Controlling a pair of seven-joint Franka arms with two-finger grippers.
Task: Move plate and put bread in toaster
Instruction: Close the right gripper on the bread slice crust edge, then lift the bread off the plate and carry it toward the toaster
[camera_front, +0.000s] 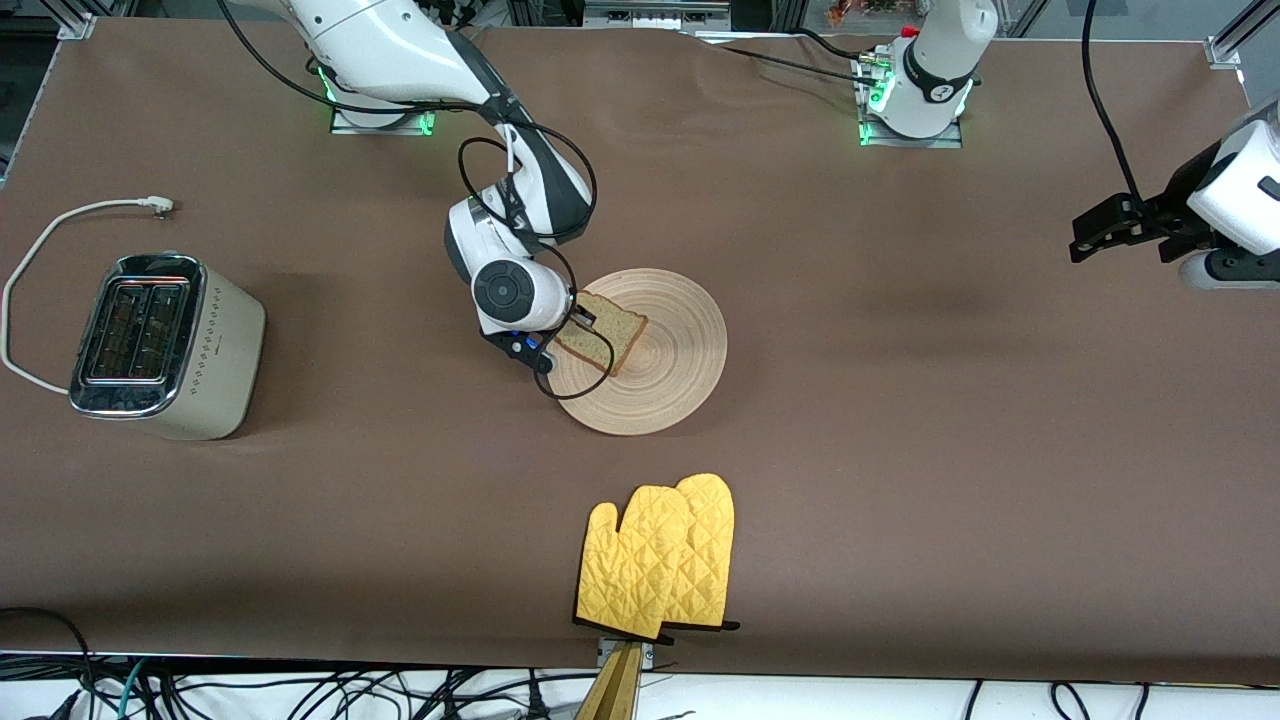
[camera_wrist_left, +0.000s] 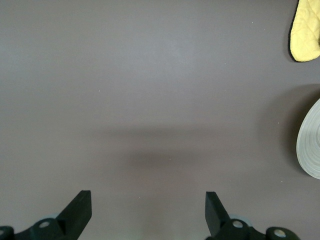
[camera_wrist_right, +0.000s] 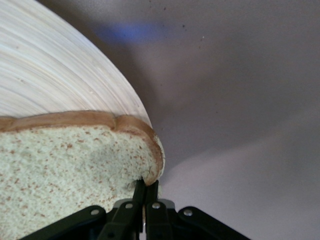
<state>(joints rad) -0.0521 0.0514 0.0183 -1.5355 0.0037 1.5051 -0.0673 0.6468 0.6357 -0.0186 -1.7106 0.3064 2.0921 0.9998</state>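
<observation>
Brown table (camera_front: 900, 420): bread (camera_front: 603, 331) flat on plate (camera_front: 670, 370), lying diagonally.

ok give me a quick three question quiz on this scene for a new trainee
1. True or false: the right gripper is shut on the edge of the bread.
2. What does the bread rest on? A) the toaster B) the plate C) the yellow oven mitts
3. Fill in: the left gripper, waiting over bare table toward its own end, is ____.

Key: 1 true; 2 B; 3 open
</observation>
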